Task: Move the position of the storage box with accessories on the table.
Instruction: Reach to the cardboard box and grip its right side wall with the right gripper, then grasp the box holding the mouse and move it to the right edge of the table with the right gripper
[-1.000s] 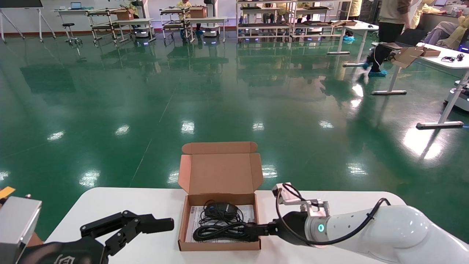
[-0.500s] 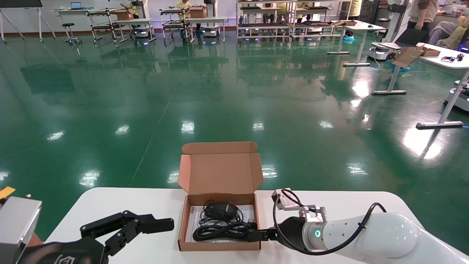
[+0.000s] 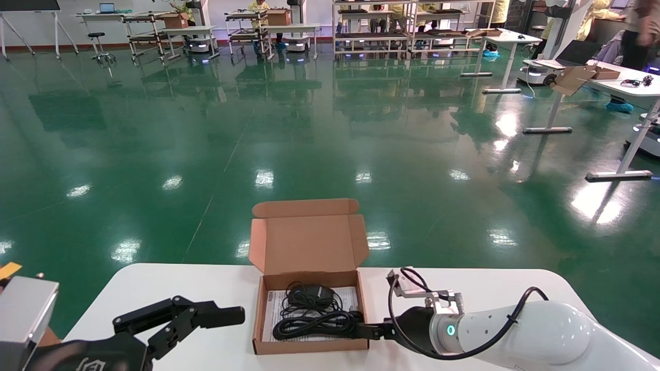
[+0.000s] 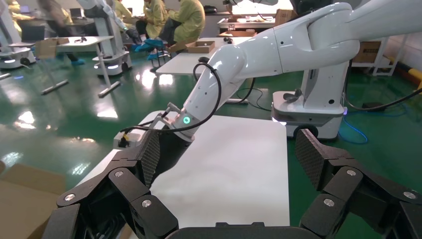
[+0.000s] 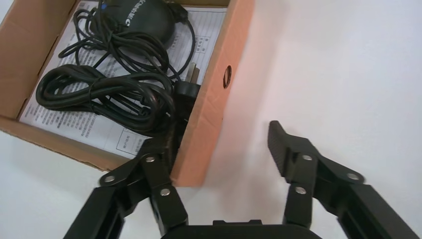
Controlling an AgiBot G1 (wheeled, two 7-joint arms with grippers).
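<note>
The storage box (image 3: 309,346) sits open on the white table (image 3: 206,288), its lid (image 3: 309,242) standing up at the far side. Inside lie a black power adapter and a coiled black cable (image 3: 309,324) on a printed sheet (image 3: 273,309). My right gripper (image 3: 362,330) is open and straddles the box's right wall (image 5: 219,94): one finger is inside by the cable (image 5: 99,92), the other over bare table (image 5: 348,74). The right gripper (image 5: 224,139) holds nothing. My left gripper (image 3: 206,322) hovers open left of the box, and in its wrist view the left gripper (image 4: 230,157) is empty.
The table's far edge runs just behind the box lid, with green floor (image 3: 309,129) beyond. Other white desks (image 3: 619,82) and shelving racks (image 3: 371,26) stand far off. A robot base (image 4: 308,109) stands past the table's right end.
My right arm has shifted slightly, and the box has turned a little with it, its lid swinging slightly left. The left arm has not moved. A person far back has walked right.
</note>
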